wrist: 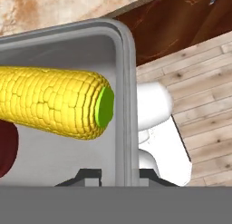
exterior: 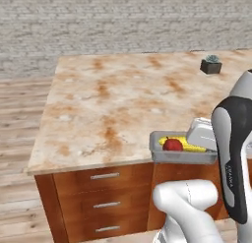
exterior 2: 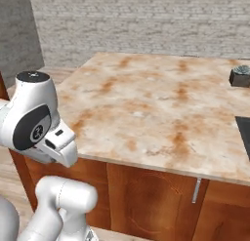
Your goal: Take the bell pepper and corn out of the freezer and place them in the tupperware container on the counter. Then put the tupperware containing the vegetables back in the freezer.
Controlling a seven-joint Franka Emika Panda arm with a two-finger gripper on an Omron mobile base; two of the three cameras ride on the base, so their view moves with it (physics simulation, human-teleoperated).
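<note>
The grey tupperware container (exterior: 181,157) is at the front edge of the tan marble counter (exterior: 108,99). Inside it lie the red bell pepper (exterior: 173,144) and the yellow corn (exterior: 194,147). In the hand view the corn (wrist: 50,103) lies across the tray with its green end toward the rim (wrist: 126,60), and the bell pepper (wrist: 5,148) shows at the left edge. My gripper (wrist: 118,174) is shut on that rim, one finger inside and one outside. The tray is lifted. The freezer is out of view.
A small dark plant pot (exterior: 210,65) stands at the counter's far right, and its place in the right base view is (exterior 2: 240,76). Brown drawers with silver handles (exterior: 104,197) run below the counter. A dark panel (exterior 2: 244,132) sits at the right edge. Wooden floor (wrist: 199,82) lies under the tray's end.
</note>
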